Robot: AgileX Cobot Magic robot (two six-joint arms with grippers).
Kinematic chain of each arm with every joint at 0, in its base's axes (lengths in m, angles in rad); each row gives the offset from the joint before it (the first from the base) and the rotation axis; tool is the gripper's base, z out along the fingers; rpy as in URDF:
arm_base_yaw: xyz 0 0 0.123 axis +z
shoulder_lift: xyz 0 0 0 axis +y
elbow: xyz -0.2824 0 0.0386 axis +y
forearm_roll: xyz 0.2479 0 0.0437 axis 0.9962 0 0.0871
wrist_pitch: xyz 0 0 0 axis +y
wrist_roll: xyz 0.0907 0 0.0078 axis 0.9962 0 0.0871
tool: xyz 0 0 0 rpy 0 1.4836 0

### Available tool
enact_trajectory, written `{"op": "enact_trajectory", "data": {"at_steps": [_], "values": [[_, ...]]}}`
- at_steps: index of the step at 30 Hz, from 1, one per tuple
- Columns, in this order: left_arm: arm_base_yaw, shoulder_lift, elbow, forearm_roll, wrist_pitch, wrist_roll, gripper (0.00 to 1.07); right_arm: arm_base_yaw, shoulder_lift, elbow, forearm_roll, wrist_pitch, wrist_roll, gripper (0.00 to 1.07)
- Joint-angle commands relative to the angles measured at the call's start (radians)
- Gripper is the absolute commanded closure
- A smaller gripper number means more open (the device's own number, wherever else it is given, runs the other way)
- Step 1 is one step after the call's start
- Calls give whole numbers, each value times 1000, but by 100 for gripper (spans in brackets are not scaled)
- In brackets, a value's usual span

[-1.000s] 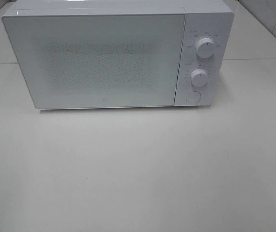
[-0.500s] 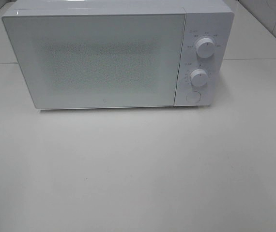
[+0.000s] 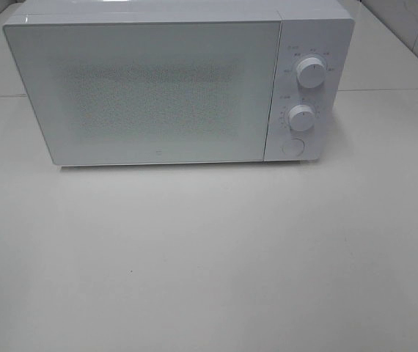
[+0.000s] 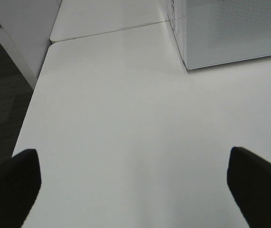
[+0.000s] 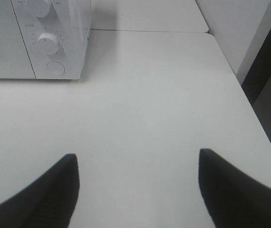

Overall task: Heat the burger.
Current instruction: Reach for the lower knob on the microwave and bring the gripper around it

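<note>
Trouble, as I judge it, would be running the microwave (image 3: 150,88) empty or turning the wrong knob (image 3: 301,117). Its door is shut and I see no burger anywhere. It may sit behind the speckled panel, so I can't describe it. My left gripper (image 4: 134,164) and right gripper (image 5: 135,164) hang over the table (image 3: 209,257), jaws apart, holding nothing.

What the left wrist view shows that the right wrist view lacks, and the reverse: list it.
Only the left wrist view: the end of the microwave away from its controls, with the door's lower corner there, and dark wood-plank floor beside the table.
Only the right wrist view: the microwave's control panel, with a dial and a round button.
Both: the white table, part of the microwave door, and open jaws with nothing between them. Neither shows the burger.
</note>
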Motion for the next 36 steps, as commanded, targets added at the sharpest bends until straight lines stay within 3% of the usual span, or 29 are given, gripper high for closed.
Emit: {"op": "enact_trajectory", "data": {"at_steps": [1,19,30,36], "values": [[4,-26,2,2,-10,5,6,-2,-23,3,-7,-5,6,37],[4,-26,2,9,-10,5,6,-2,24,-20,-7,-37,7,37],[4,-26,2,9,-10,5,6,0,257,-59,-10,-439,6,32],[4,-26,2,9,-10,5,6,0,400,16,-13,-781,6,31]]}}
